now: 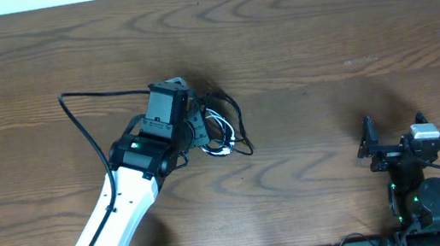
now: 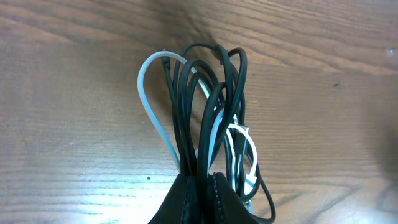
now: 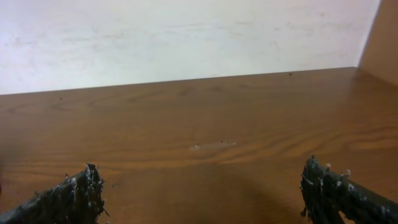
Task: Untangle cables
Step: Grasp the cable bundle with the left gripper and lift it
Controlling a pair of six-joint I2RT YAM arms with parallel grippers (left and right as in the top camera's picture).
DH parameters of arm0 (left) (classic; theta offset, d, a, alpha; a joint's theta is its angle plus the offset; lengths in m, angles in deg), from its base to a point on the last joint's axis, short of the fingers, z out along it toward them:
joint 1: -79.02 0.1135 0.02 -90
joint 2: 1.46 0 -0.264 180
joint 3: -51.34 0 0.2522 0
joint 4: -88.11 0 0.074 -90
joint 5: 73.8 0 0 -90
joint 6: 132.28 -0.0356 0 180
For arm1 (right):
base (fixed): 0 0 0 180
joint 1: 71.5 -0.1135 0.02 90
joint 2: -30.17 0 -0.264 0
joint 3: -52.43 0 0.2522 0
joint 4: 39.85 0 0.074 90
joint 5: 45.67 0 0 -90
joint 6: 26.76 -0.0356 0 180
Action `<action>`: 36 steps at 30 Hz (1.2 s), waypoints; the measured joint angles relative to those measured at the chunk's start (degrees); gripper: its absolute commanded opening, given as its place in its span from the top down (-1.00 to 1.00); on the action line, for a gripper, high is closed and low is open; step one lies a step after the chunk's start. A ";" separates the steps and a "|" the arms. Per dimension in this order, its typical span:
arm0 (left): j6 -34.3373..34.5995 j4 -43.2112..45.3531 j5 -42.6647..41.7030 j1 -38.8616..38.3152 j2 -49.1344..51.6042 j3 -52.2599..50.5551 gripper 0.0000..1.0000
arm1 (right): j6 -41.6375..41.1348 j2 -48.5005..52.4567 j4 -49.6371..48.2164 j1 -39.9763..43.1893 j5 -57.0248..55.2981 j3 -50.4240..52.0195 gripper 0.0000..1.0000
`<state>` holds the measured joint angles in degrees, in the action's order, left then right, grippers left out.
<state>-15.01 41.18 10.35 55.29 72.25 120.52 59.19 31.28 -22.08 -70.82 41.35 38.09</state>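
No text, label, brand, number or sign can be read in any view.

Wooden table (image 3: pixel 205 124), white wall (image 3: pixel 174 37)

The cables (image 2: pixel 194 149), black loops tangled with one white strand, lie bunched together.

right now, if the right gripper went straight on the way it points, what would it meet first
The way looks free: ahead of the open right gripper the wrist view shows only bare table, then the white wall. How low it aims is unclear.
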 measured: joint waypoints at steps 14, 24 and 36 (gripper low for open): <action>5.14 -0.44 -9.75 0.02 0.00 6.03 0.85 | 0.00 0.00 0.00 0.00 0.00 0.02 -0.98; 5.11 0.94 -11.63 0.04 0.00 9.55 0.85 | 0.00 0.00 0.00 0.00 0.00 0.02 -0.99; 2.36 1.40 -10.34 0.04 5.31 9.55 0.85 | 0.00 0.00 0.00 0.00 -0.02 0.02 -0.98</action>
<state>-12.65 42.58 0.02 55.34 77.56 130.07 59.19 31.28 -22.08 -70.82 41.33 38.12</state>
